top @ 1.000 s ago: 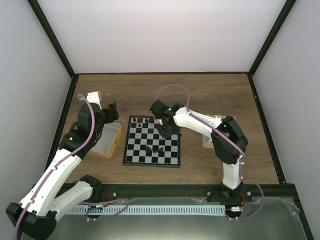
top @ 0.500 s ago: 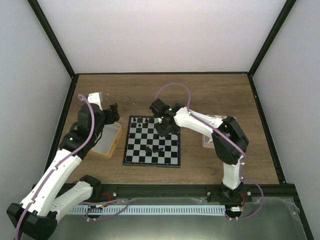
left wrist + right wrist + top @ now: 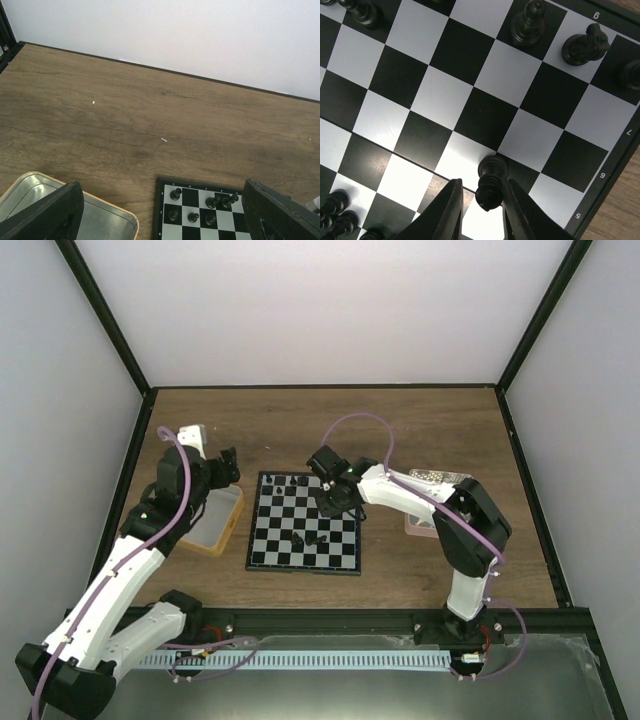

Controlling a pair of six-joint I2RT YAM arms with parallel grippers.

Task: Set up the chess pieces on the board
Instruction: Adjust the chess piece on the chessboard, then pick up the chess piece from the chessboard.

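Chess pieces [image 3: 529, 24] dot the board [image 3: 440, 102], and one piece [image 3: 492, 175] stands between your right gripper's [image 3: 481, 184] narrowed fingers, clamped or not I can't tell; placing seems underway, so next close the fingers on the piece.

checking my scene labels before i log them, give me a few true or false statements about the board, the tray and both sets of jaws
1. The left arm's jaws stand wide apart with nothing between them. True.
2. The yellow-rimmed tray lies to the right of the chessboard. False: it lies to the left of the board.
3. A chess piece is between the right arm's jaws. True.
4. That piece is white. False: it is black.
5. The chessboard carries no other pieces. False: several other black pieces stand on it.
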